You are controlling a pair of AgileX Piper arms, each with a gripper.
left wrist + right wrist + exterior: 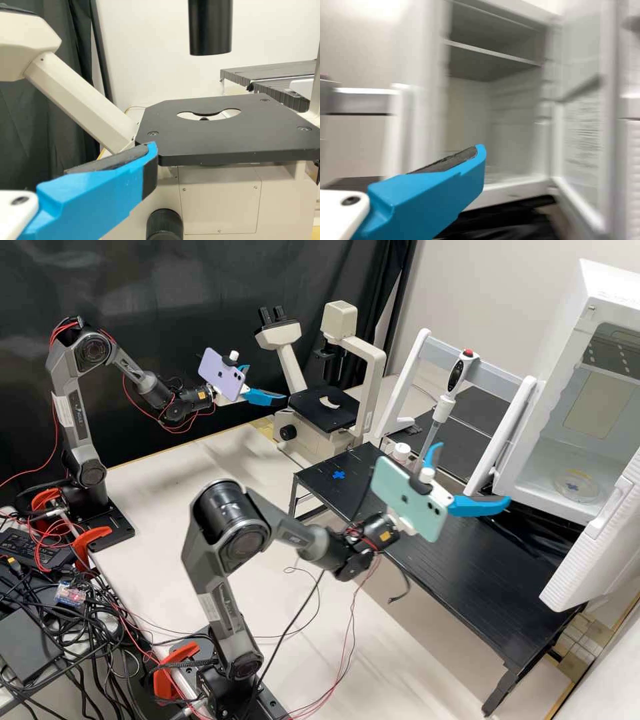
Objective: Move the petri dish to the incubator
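In the high view the round clear petri dish (577,485) lies flat on the floor of the white incubator (543,463), whose door stands wide. My right gripper (472,475) is in front of the incubator, left of the dish and apart from it, its blue fingers spread with nothing between them. Farther back, my left gripper (268,383) hangs beside the microscope, also open and holding nothing. One finger of the left gripper (150,162) shows before the microscope stage in the left wrist view. In the right wrist view, my right gripper (479,162) points toward the incubator's (515,187) blurred interior.
A microscope (325,408) stands behind the black bench (460,573). A pipette (440,410) hangs on a white-legged stand (493,370), near a white-capped bottle (401,452). The incubator door (593,553) juts over the bench's right end. A blue cross (339,475) marks the bench.
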